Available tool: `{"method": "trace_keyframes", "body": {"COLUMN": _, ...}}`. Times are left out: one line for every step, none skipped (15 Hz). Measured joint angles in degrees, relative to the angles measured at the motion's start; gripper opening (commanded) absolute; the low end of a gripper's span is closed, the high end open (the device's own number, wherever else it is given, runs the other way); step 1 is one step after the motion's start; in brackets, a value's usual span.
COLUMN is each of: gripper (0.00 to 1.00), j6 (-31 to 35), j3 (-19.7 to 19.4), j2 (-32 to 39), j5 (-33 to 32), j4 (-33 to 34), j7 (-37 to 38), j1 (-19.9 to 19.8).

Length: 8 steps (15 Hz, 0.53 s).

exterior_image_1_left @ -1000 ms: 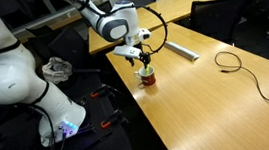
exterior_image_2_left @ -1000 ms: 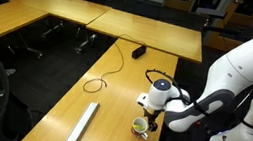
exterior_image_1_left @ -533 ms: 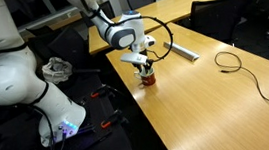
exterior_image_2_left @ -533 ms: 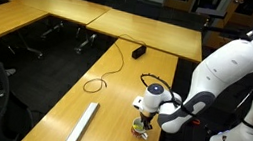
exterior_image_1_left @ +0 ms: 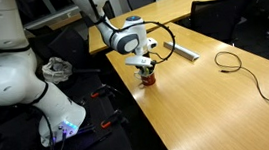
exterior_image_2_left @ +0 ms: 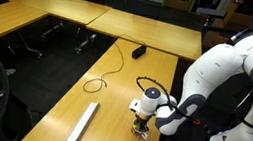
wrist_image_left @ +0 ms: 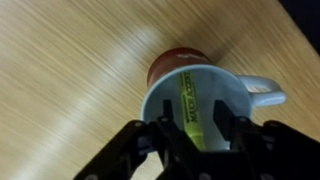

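Observation:
A mug, red outside and white inside (wrist_image_left: 225, 78), stands on the wooden table near its edge, and it shows in both exterior views (exterior_image_1_left: 148, 80) (exterior_image_2_left: 141, 128). A yellow-green marker (wrist_image_left: 185, 92) leans inside it. My gripper (wrist_image_left: 194, 105) reaches down into the mug's mouth, with one finger on each side of the marker. The jaws are about half closed. A gap still shows between the marker and the right finger. In the second exterior view the gripper (exterior_image_1_left: 147, 70) (exterior_image_2_left: 144, 120) sits right on top of the mug and hides most of it.
A grey bar (exterior_image_1_left: 180, 51) (exterior_image_2_left: 83, 123) lies on the table beyond the mug. A looped black cable (exterior_image_1_left: 231, 62) (exterior_image_2_left: 99, 82) runs to a black adapter (exterior_image_2_left: 138, 51). The table edge is close beside the mug. Office chairs stand around.
The gripper has come down from just above the mug into its mouth. Its jaws have narrowed around the marker. The mug has not moved.

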Motion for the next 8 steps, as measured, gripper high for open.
{"method": "trace_keyframes", "body": {"gripper": 0.14, "j6": 0.0, "j3": 1.0, "j2": 0.6, "j5": -0.1, "j4": 0.3, "j7": 0.0, "j1": -0.8}}
{"method": "trace_keyframes", "body": {"gripper": 0.07, "j6": 0.1, "j3": 2.0, "j2": 1.1, "j5": -0.1, "j4": 0.6, "j7": -0.1, "j1": -1.6}}
{"method": "trace_keyframes", "body": {"gripper": 0.0, "j6": 0.2, "j3": 2.9, "j2": 1.5, "j5": -0.1, "j4": 0.8, "j7": -0.1, "j1": -2.4}}
{"method": "trace_keyframes", "body": {"gripper": 0.03, "j6": 0.5, "j3": 3.5, "j2": 1.8, "j5": -0.2, "j4": 1.0, "j7": -0.1, "j1": -3.0}}
{"method": "trace_keyframes", "body": {"gripper": 0.05, "j6": 0.9, "j3": 3.8, "j2": 2.0, "j5": -0.5, "j4": 1.0, "j7": -0.1, "j1": -3.5}}
{"method": "trace_keyframes", "body": {"gripper": 0.05, "j6": 1.2, "j3": 3.8, "j2": 2.0, "j5": -1.0, "j4": 1.0, "j7": -0.1, "j1": -3.8}}
{"method": "trace_keyframes", "body": {"gripper": 0.05, "j6": 1.3, "j3": 3.6, "j2": 1.9, "j5": -1.7, "j4": 1.0, "j7": -0.1, "j1": -4.0}}
{"method": "trace_keyframes", "body": {"gripper": 0.05, "j6": 1.4, "j3": 3.7, "j2": 1.8, "j5": -2.1, "j4": 1.0, "j7": -0.1, "j1": -4.2}}
